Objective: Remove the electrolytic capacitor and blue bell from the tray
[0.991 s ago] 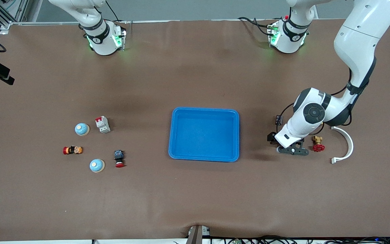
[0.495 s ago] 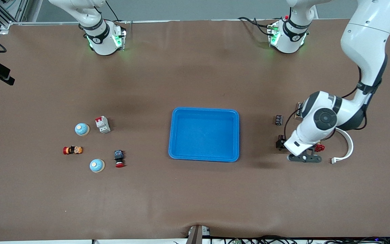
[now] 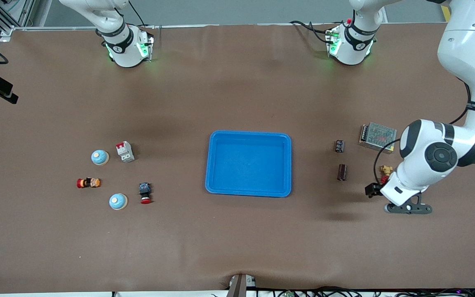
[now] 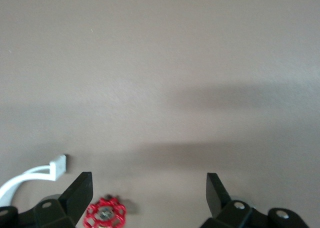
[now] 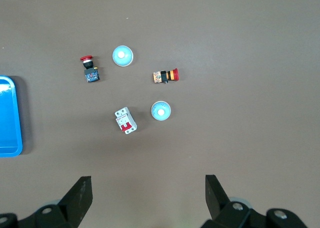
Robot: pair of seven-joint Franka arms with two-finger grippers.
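Observation:
Two capacitors lie between the blue tray (image 3: 249,163) and the left arm's end: a small black one (image 3: 339,146) and a dark brown one (image 3: 342,172), nearer the front camera. Two blue dome bells (image 3: 99,157) (image 3: 118,201) sit toward the right arm's end; they also show in the right wrist view (image 5: 160,110) (image 5: 122,56). My left gripper (image 3: 375,190) (image 4: 148,183) is open and empty, low over the table beside a red-handled brass valve (image 3: 384,172) (image 4: 105,214). My right gripper (image 5: 148,185) is open and empty, high above the bells; it shows at the left edge of the front view.
A metal mesh power supply (image 3: 377,137) lies near the valve. A white curved strip (image 4: 35,174) lies by the left gripper. Near the bells are a white circuit breaker (image 3: 125,151), a red push button (image 3: 145,193) and an orange-red part (image 3: 88,182).
My left arm has swung toward its own end of the table and the front camera, uncovering the brown capacitor and the power supply and now covering the white strip. The right arm has not moved.

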